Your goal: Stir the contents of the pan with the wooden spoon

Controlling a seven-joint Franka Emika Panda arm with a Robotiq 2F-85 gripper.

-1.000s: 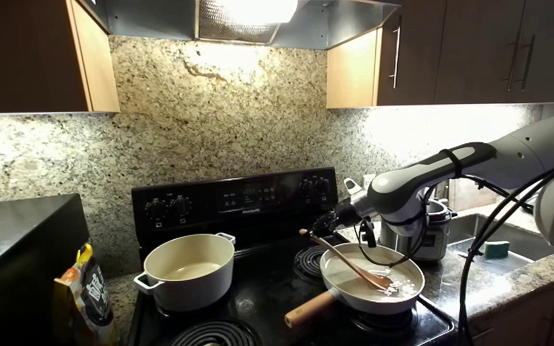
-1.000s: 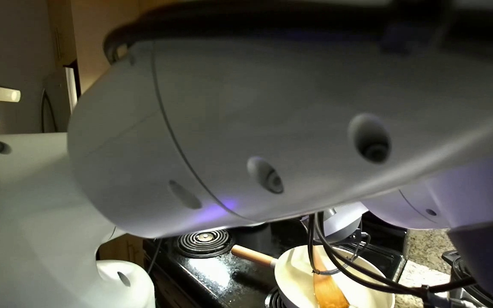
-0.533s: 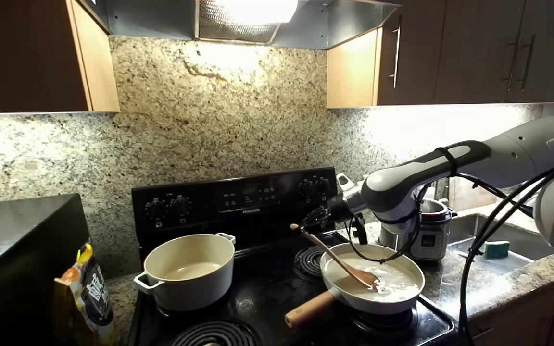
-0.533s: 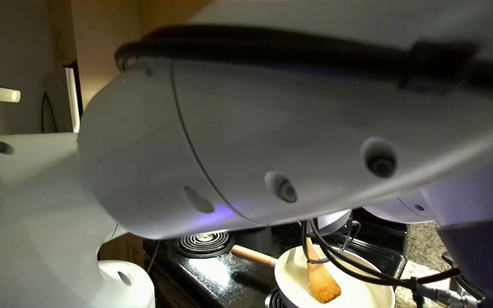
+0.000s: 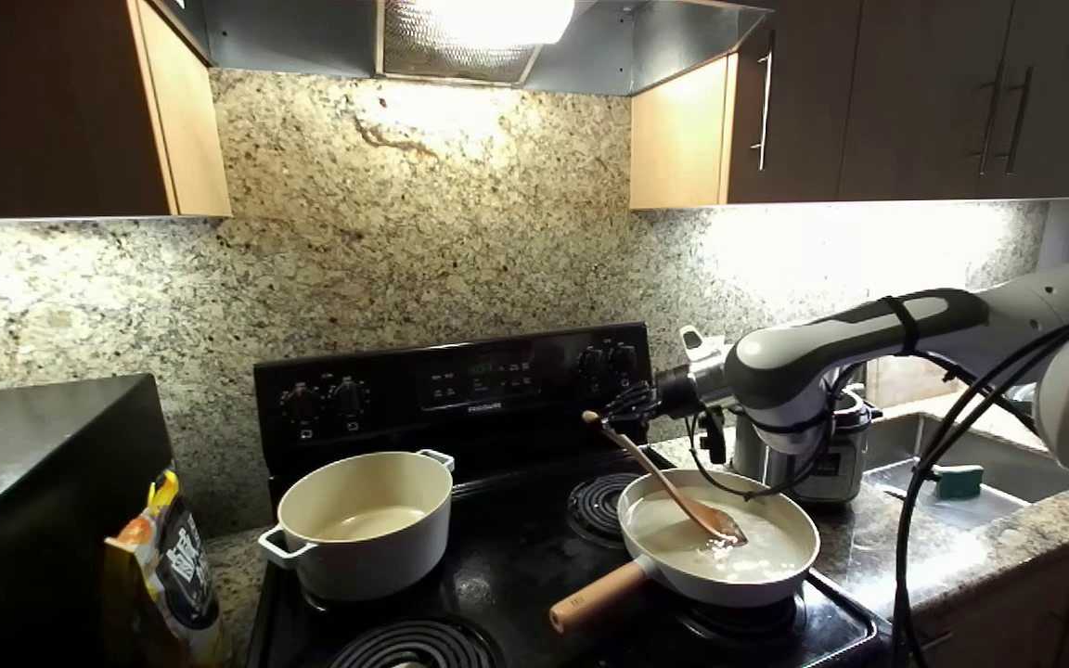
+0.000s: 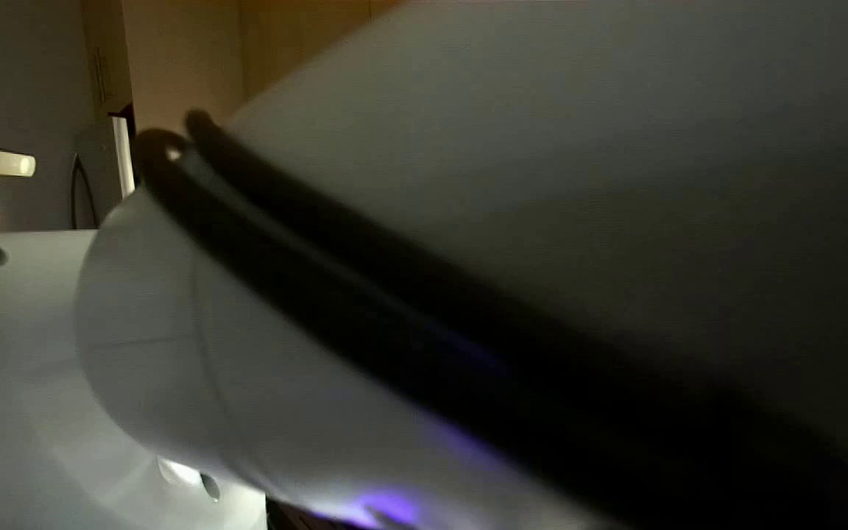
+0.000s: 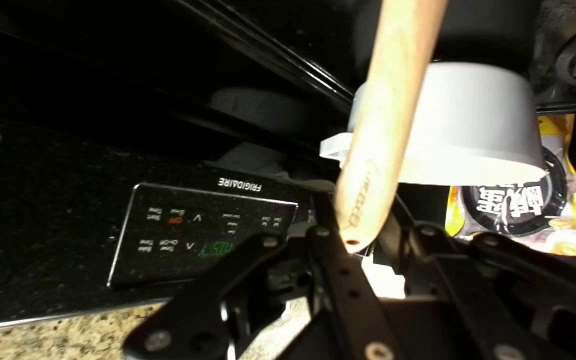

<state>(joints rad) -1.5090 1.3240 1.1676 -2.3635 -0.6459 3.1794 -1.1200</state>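
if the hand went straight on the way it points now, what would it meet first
Beyond the wooden spoon it grips, the hand seems aimed at the cream pot, so probably that. Depth is unclear in these views; the control panel could come first instead.

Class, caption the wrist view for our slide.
Black jointed gripper clasping a slim tan wooden spoon handle, a round white pot beyond.
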